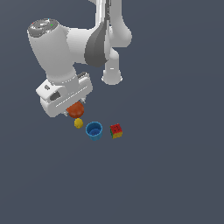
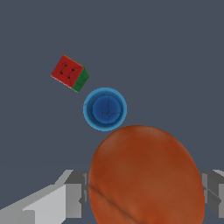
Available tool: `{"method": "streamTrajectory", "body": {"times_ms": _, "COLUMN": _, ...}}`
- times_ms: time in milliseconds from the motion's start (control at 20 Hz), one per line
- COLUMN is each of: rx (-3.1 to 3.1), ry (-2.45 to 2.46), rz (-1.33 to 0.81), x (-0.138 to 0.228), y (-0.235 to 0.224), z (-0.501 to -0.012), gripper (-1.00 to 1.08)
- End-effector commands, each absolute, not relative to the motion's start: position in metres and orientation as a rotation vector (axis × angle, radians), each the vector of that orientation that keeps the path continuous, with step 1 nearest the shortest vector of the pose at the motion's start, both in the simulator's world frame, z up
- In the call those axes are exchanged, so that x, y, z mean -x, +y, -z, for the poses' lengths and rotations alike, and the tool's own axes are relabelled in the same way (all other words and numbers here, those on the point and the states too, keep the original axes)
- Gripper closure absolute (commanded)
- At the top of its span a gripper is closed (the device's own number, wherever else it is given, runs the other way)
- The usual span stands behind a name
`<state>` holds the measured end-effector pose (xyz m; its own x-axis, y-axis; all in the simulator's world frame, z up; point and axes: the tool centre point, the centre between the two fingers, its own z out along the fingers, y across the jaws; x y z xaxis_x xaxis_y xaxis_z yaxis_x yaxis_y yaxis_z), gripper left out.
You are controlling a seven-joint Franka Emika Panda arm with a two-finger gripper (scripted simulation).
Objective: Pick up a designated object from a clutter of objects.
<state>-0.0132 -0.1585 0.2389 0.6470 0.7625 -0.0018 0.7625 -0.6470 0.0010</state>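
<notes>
Exterior view: arm folded downward, wrist tilted, tool [image 1: 75,110] clamped on the orange-red ball [image 1: 75,109], which sits just above the yellow ball [image 1: 78,123]; blue cup [image 1: 94,130] and cube [image 1: 116,131] lie toward the exterior view's right. Wrist view: orange-red ball [image 2: 146,177] fills the gap between both fingers [image 2: 74,194], with blue cup [image 2: 105,109] and cube [image 2: 69,73] beyond.

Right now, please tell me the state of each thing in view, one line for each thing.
Orange-red ball: between the jaws, a finger on each side; contact not clear.
Gripper: around the ball; shut on it or not, I cannot tell.
Yellow ball: free, resting just below the gripper in the exterior view.
Blue cup: upright, mouth up, nothing inside.
Cube: resting apart from the cup, untouched.
</notes>
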Motion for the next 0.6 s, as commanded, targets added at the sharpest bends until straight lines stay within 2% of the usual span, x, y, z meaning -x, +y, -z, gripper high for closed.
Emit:
{"method": "streamTrajectory", "body": {"times_ms": 0, "rx": -2.849, "ry": 1.319, "rz": 0.000, "x": 0.004, "y": -0.161, "z": -0.263, "gripper": 1.08}}
{"method": "streamTrajectory", "body": {"times_ms": 550, "rx": -2.849, "ry": 1.321, "rz": 0.000, "x": -0.034, "y": -0.172, "z": -0.351, "gripper": 1.08}}
